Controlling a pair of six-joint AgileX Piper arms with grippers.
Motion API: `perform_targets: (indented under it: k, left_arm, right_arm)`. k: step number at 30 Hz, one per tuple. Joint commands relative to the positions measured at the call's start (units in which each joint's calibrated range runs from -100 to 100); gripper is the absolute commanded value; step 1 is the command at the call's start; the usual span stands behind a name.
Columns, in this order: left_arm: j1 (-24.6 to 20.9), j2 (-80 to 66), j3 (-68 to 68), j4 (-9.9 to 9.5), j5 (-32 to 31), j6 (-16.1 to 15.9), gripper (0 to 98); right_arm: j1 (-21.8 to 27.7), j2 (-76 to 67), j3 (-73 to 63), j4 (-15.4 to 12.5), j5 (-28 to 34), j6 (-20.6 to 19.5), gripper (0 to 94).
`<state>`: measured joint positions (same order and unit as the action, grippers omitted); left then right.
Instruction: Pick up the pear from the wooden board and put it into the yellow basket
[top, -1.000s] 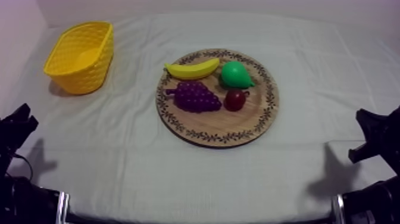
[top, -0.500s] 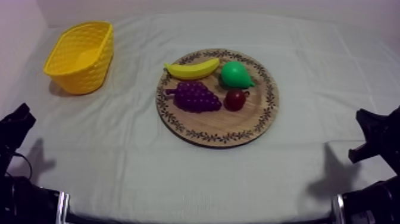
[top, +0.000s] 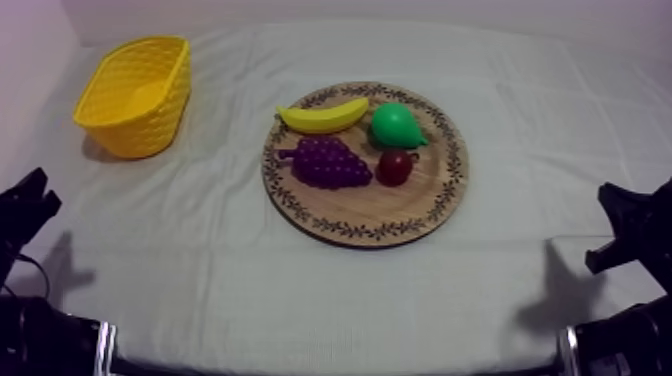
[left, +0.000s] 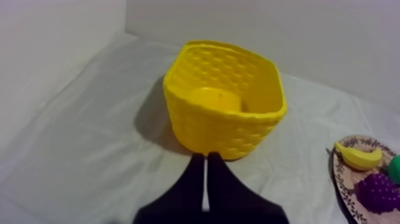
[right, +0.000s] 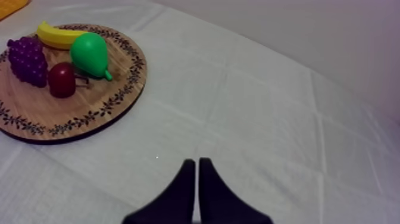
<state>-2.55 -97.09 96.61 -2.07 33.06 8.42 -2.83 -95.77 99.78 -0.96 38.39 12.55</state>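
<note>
The green pear (top: 397, 125) lies on the far right part of the round wooden board (top: 370, 210), beside a banana (top: 322, 117), purple grapes (top: 325, 162) and a small red fruit (top: 396, 167). The yellow basket (top: 150, 120) stands at the far left. My left gripper (top: 35, 185) is raised at the left edge; in its wrist view it (left: 206, 159) is shut on nothing and points at the basket (left: 214, 128). My right gripper (top: 612, 200) is held above the table at the right. In its own view it (right: 196, 162) is shut on nothing, well short of the pear (right: 89, 55) and board (right: 77, 110).
Bare cloth lies between both grippers and the board. The basket (left: 214, 128) holds nothing that I can see. Beyond it, the left wrist view catches the banana (left: 359, 158) and grapes (left: 378, 192). A wall runs along the table's far and left sides.
My left gripper has barely moved. The fruit, board, basket and right arm have not moved.
</note>
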Motion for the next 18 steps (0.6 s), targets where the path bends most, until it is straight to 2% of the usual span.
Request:
perform_targets:
  k: [1, 11, 18]
  left_arm:
    - [0.3, 3.1, -4.5, 0.03, 1.0, -1.3, 0.0]
    - [2.7, 22.6, -36.8, -0.33, 14.6, -9.7, 0.0]
    - [3.7, 35.5, -57.1, -0.06, 19.9, -14.9, 0.0]
  right_arm:
    - [0.0, 0.0, 0.0, 0.0, 0.0, 0.0, 0.3]
    - [0.0, 0.0, 0.0, 0.0, 0.0, 0.0, 0.3]
    - [0.0, 0.0, 0.0, 0.0, 0.0, 0.0, 0.3]
